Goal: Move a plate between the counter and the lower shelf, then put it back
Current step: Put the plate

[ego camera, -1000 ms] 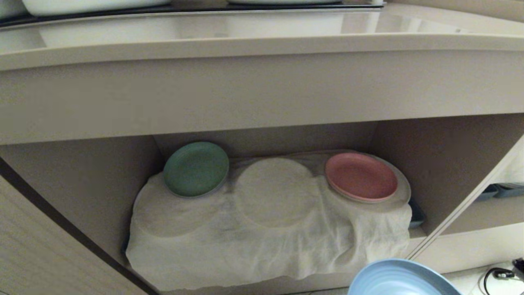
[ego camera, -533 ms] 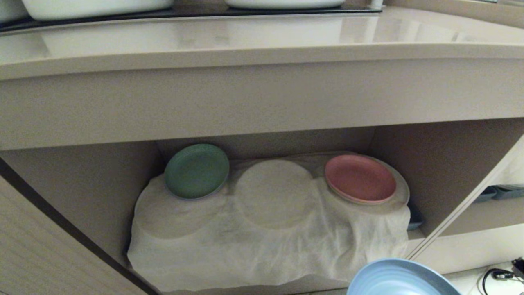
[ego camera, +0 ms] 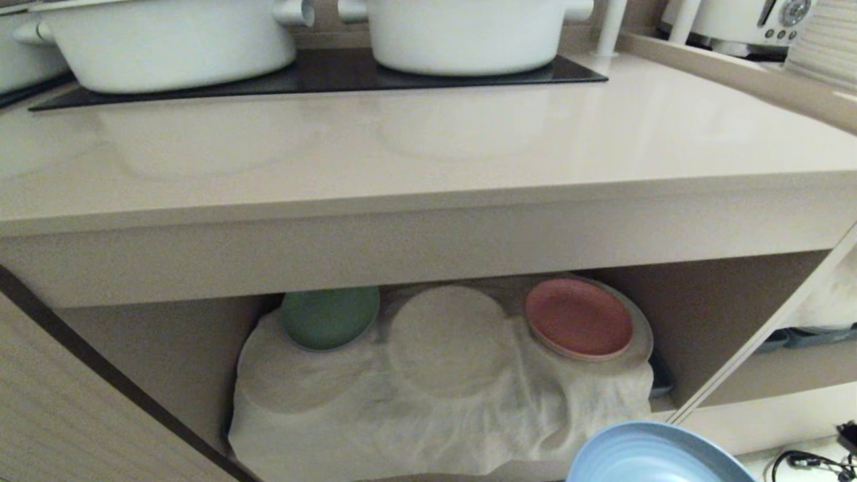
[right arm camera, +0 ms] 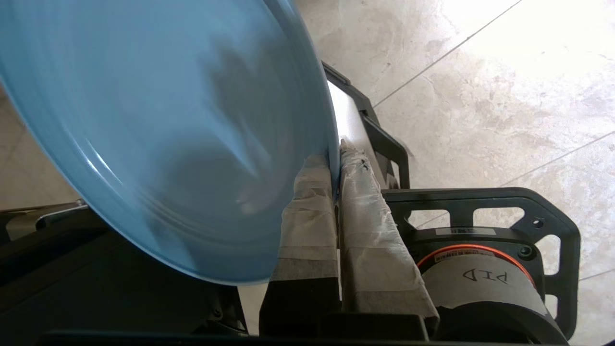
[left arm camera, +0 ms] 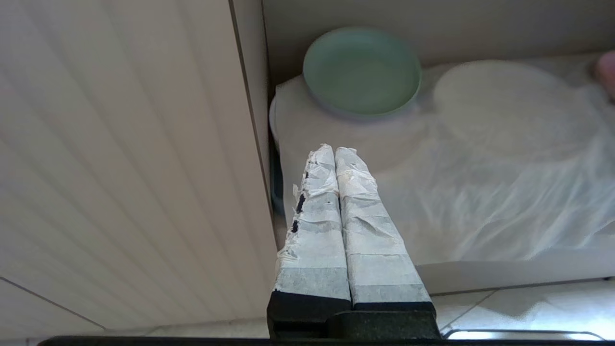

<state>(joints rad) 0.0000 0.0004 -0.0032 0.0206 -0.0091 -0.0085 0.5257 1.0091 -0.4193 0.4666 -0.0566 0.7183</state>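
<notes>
From my head, the light-blue plate (ego camera: 653, 455) hangs low on my right, out in front of the lower shelf (ego camera: 710, 314) and below the front edge of the surface (ego camera: 469, 161). The shelf's white cloth (ego camera: 435, 408) carries a green plate (ego camera: 329, 317) towards its back left corner and a pink plate (ego camera: 578, 318) towards its back right.

At my left wrist, the left pincer (left arm camera: 335, 150) is pressed together on nothing, idling before the shelf's left edge.

At my right wrist, the right pincer (right arm camera: 336, 156) is clamped narrow on the plate's rim, the plate tilted on edge above the floor (right arm camera: 480, 86).

I judge this the carry up to the surface: next the plate must clear the thick front edge, level out and settle on bare top, short of the pots (ego camera: 462, 33).
</notes>
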